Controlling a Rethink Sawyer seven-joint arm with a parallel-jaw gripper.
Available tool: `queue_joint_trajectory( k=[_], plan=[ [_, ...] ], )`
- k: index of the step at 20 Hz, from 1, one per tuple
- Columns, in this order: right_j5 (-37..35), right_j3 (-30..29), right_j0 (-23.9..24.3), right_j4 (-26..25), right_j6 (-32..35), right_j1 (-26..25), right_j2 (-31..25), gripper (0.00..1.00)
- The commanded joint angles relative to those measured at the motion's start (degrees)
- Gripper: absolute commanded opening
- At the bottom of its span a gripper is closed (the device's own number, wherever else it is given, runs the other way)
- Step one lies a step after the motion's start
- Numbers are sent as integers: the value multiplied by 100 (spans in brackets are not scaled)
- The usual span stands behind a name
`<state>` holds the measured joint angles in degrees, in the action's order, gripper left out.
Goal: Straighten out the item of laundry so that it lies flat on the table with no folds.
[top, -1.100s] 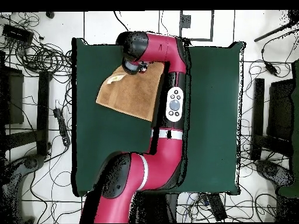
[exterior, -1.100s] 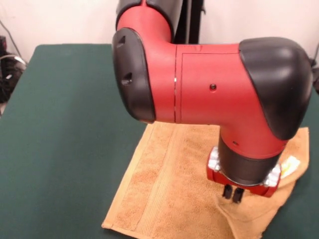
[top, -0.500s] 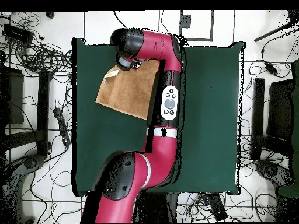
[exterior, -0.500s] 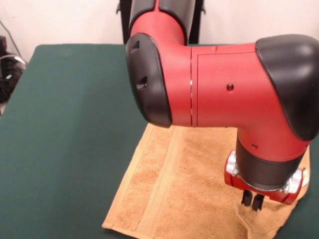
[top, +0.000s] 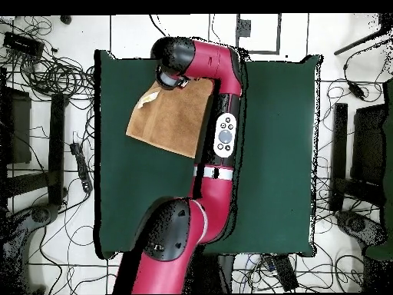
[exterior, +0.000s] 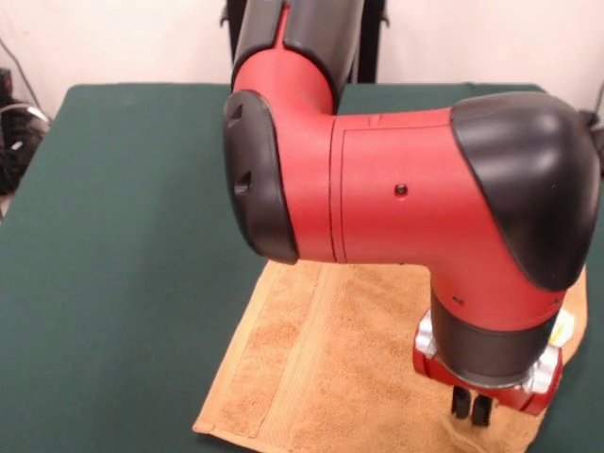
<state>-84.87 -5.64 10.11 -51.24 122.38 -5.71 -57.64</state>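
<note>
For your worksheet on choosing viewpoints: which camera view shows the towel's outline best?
The overhead view: most of the towel shows on the table, with only its top edge under the arm. In the front view the arm covers its far part and the frame cuts its near end.

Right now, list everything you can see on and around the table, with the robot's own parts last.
towel: one, orange-yellow terry cloth, spread near the table's front edge in the front view, under the arm.
label: one, white, at the towel's right edge, front view.
table: one, dark green cloth cover.
cables: many, black, on the floor around the table, overhead view.
arm: one, red and black, above the towel.
end effector: one, black fingers close together at the towel.
</note>
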Motion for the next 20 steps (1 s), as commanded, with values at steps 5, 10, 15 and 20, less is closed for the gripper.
queue_joint_trajectory(
  k=[5,10,15,20],
  plan=[
    [502,-357,268,-1386,1453,-111,-1989,0],
    [201,-297,439,-1993,1356,-42,-2625,0],
    [-661,-195,605,-2907,1248,153,-3318,0],
    [-1239,-83,739,-3724,1418,280,-4195,0]
  ],
)
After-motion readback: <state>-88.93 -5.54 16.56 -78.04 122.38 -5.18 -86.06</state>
